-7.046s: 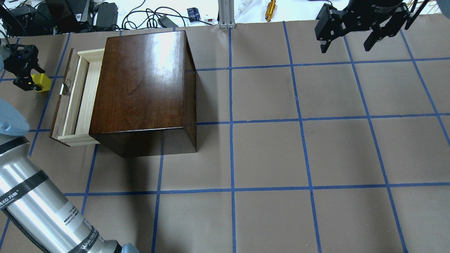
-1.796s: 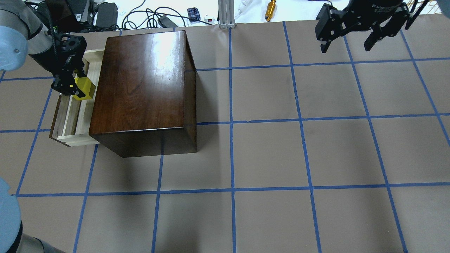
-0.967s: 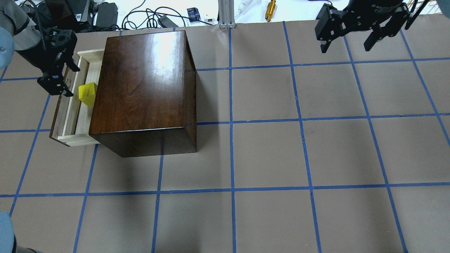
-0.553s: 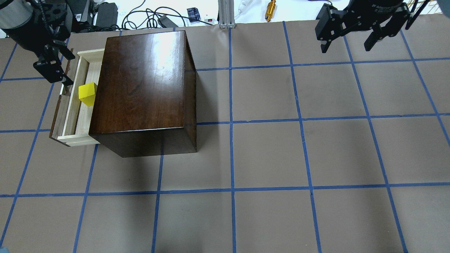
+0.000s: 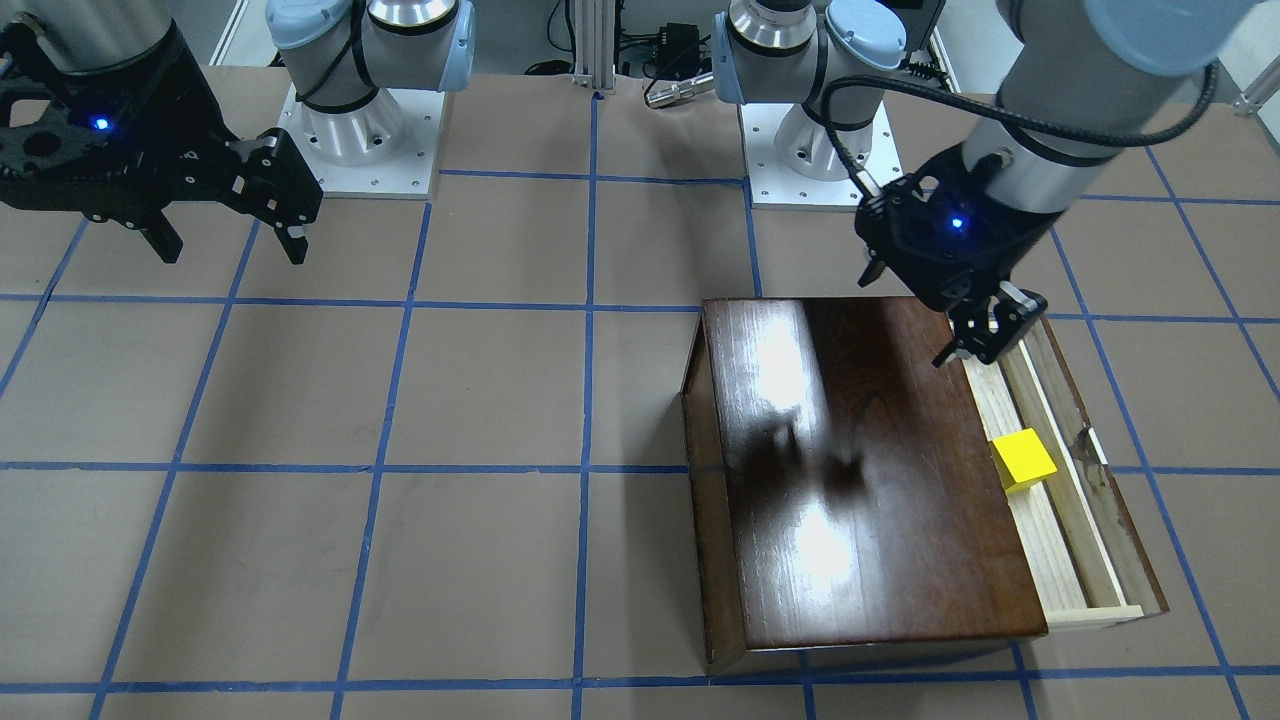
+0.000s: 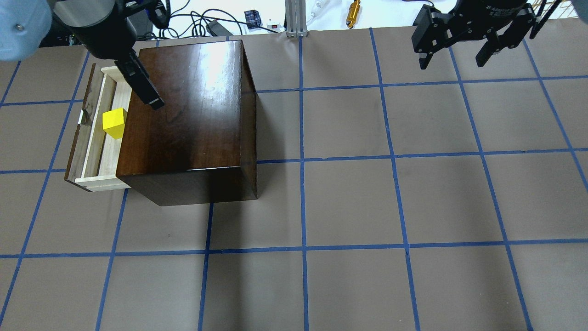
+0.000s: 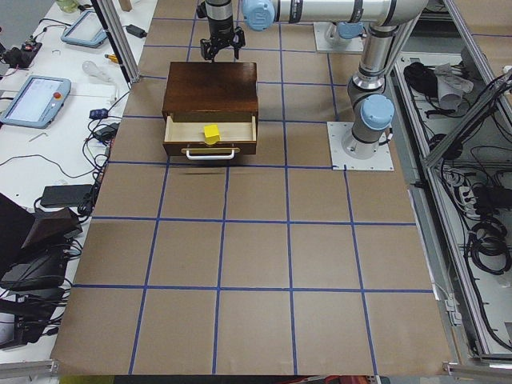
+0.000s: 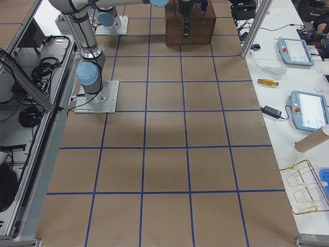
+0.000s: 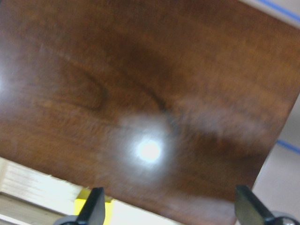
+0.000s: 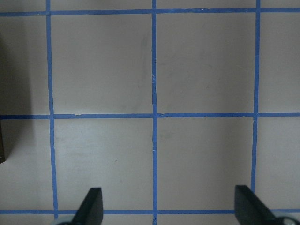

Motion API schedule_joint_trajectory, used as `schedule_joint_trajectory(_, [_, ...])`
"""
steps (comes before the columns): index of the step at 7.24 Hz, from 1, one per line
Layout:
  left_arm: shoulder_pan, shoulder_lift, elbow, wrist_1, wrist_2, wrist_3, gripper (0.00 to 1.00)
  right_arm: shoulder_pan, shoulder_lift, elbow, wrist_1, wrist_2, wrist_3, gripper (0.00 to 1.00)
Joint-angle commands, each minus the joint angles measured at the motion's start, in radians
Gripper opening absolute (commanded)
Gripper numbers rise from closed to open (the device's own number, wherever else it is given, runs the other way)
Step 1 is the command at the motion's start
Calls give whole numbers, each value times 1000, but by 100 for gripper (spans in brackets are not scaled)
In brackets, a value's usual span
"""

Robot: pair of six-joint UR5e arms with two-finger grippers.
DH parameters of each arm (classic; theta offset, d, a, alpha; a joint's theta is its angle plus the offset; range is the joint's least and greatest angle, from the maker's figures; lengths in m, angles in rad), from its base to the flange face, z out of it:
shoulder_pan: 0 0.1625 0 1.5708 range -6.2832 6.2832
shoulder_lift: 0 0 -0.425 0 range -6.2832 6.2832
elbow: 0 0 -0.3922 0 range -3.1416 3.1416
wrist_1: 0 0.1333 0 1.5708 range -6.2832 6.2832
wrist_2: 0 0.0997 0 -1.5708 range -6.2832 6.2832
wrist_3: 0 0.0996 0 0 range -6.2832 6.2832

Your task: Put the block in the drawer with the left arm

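Note:
The yellow block (image 6: 114,120) lies free in the pulled-out pale-wood drawer (image 6: 97,142) of the dark-brown box (image 6: 183,105). It also shows in the front view (image 5: 1023,459) and the left side view (image 7: 211,133). My left gripper (image 6: 144,92) is open and empty, raised over the box's top near its drawer-side edge (image 5: 990,335). In the left wrist view its fingertips (image 9: 96,208) stand wide apart over the glossy top, with a sliver of the block (image 9: 108,212) below. My right gripper (image 6: 452,62) is open and empty, hanging far from the box (image 5: 232,245).
Cables, a gold cylinder (image 6: 353,11) and an aluminium post (image 6: 294,18) lie along the table's far edge. The drawer's dark front panel (image 6: 79,142) with its metal pull sticks out on the box's left. The brown mat has a blue tape grid.
My left gripper carried the block over the drawer, let it go there, then rose and moved across to above the box top. The right arm has not moved.

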Motion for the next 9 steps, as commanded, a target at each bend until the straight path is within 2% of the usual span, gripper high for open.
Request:
schedule_joint_trajectory(1, [-55, 15, -16, -12, -10, -308, 96, 0, 1, 0, 0, 0, -1, 100])
schedule_joint_trajectory(2, [-58, 26, -19, -12, -7, -528, 97, 0, 0, 0, 0, 0, -1, 100])
schedule_joint_trajectory(3, [-58, 35, -15, -11, 2, -635, 98, 0, 0, 0, 0, 0, -1, 100])
schedule_joint_trajectory(6, [-39, 52, -6, 20, 0, -797, 100, -1, 0, 0, 0, 0, -1, 100])
schedule_joint_trajectory(9, [-45, 69, -7, 37, 23, -869, 99, -1, 0, 0, 0, 0, -1, 100])
